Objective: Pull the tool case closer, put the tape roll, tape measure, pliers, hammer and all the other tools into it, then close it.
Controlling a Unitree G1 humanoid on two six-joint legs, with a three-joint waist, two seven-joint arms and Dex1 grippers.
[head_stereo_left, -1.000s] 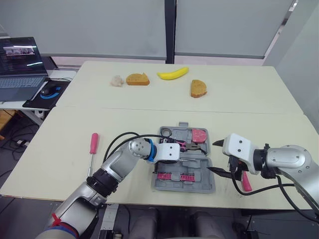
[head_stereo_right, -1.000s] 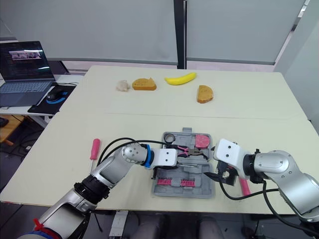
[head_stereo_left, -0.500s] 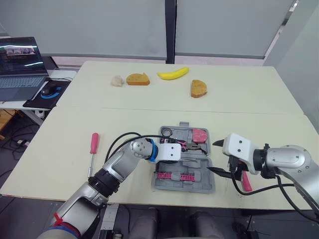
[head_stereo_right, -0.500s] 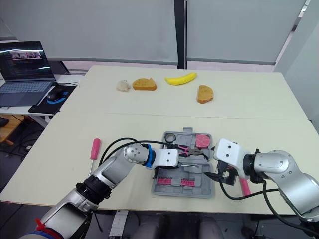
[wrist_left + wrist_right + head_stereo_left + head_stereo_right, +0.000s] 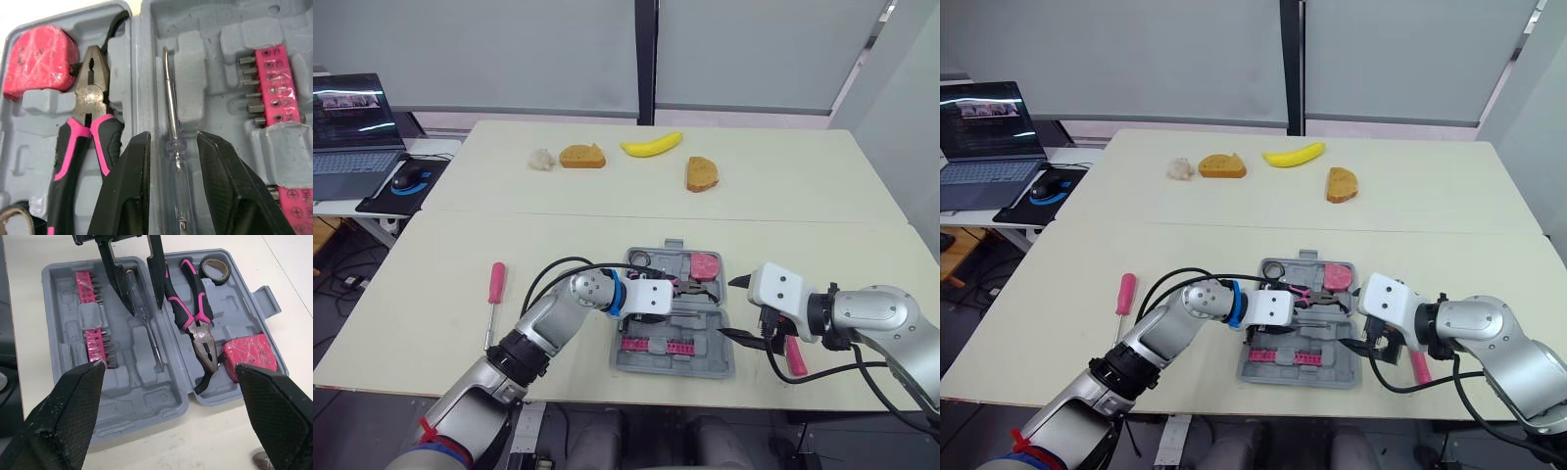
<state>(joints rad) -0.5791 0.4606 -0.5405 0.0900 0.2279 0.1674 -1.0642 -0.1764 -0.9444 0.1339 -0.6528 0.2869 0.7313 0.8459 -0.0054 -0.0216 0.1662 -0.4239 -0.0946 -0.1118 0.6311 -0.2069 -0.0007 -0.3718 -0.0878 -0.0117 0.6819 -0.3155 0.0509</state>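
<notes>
We judged the packing step well along. The case (image 5: pixel 705 364) lay open at 6 o'clock on the counter (image 5: pixel 783 196), close to its near edge. The far half held the tape roll (image 5: pixel 214 268), the tape measure (image 5: pixel 39 58) and the pliers (image 5: pixel 85 127); the near half held the pink bits (image 5: pixel 274 83).

The left hand (image 5: pixel 172 136) hung low over the middle of the case. Its fingers were moderately apart, straddling a clear-handled screwdriver (image 5: pixel 169 98) with a gap on each side, and had hold of nothing. That screwdriver lay flat in its groove beside the hinge, its long axis from 9 to 3 o'clock with the tip at 3. The pliers lay parallel to it, jaws toward 3.

The right hand (image 5: pixel 729 307) waited just off the case's 3 o'clock edge, spread wide and empty.

Two tools were not yet in the case:
- A pink screwdriver (image 5: pixel 495 284) lay well off at 9 o'clock. Its axis ran from 12 to 6, with the handle at 12.
- A pink-handled tool (image 5: pixel 795 357) lay just beyond the right hand, at about 4 o'clock from the case. It may have been the hammer, but we could not see its head.

Next, we judged, the left hand should rise straight clear without nudging the seated screwdriver. Each hand should then fetch the loose tool on its own side, and the case could be closed after that.
</notes>
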